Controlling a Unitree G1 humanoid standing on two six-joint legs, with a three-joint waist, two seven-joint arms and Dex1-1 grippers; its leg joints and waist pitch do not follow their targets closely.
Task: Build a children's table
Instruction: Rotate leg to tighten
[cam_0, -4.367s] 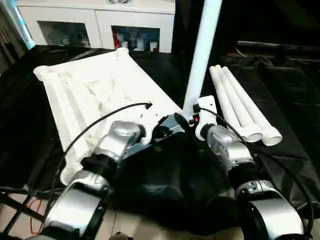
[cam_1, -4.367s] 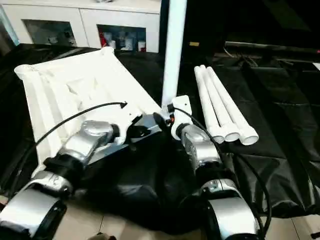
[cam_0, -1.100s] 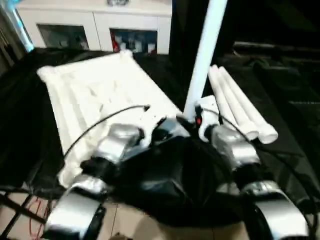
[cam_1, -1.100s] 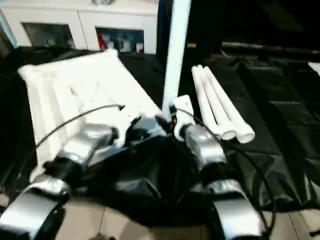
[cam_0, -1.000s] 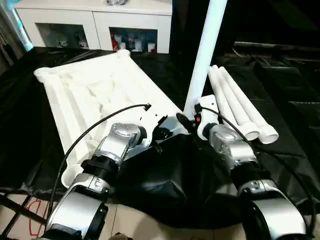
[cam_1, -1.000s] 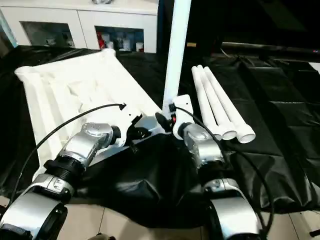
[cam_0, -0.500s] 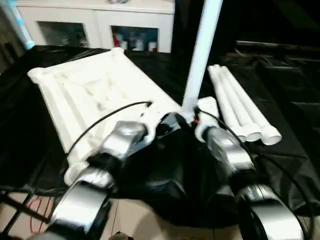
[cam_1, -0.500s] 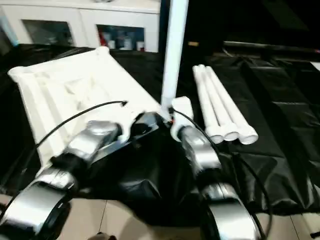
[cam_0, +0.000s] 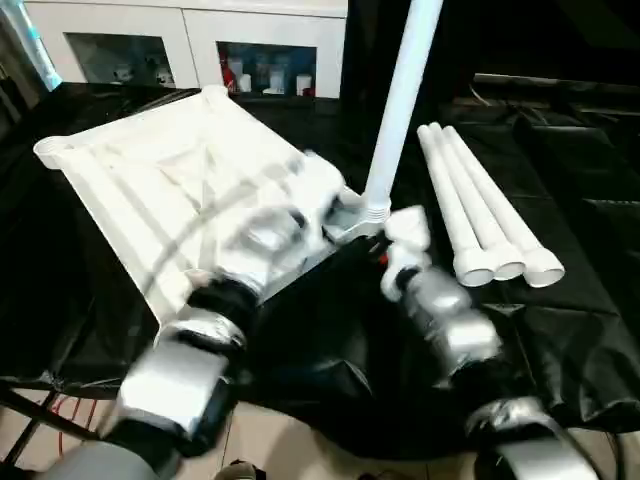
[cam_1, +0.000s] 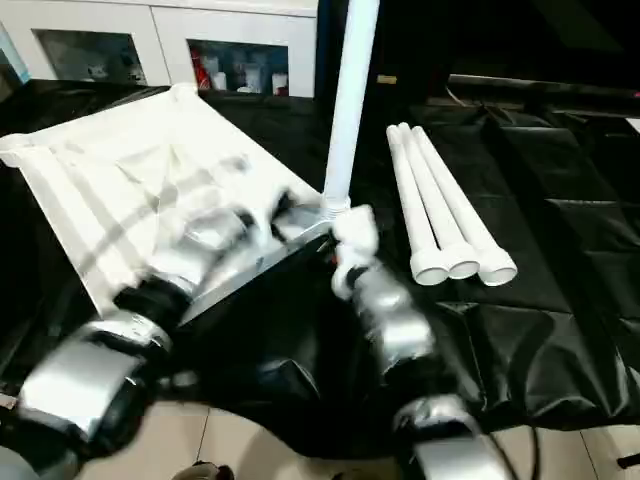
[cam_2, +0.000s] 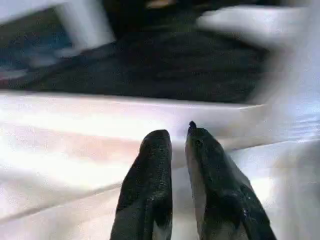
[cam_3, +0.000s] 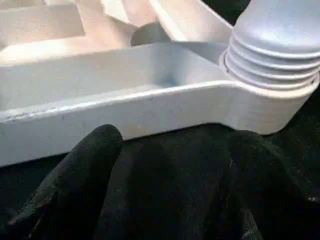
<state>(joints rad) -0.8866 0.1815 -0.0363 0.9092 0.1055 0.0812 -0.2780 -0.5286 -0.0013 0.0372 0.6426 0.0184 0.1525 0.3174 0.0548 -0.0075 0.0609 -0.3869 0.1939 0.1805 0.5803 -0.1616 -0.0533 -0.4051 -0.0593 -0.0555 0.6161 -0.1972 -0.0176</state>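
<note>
With one leg (cam_0: 400, 100) standing in the tabletop (cam_0: 150, 190) corner socket, right hand (cam_3: 170, 165) spread wide, left hand (cam_2: 178, 145) nearly closed and empty, next leg should seat squarely.

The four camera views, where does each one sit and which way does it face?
Left eye: head camera looking forward and down over silver forearms at the tabletop and upright leg.
Right eye: same, slightly offset; three loose legs.
Left wrist: along the left claw over the tabletop.
Right wrist: along the right claw, facing the corner socket.
All share the tabletop.
</note>
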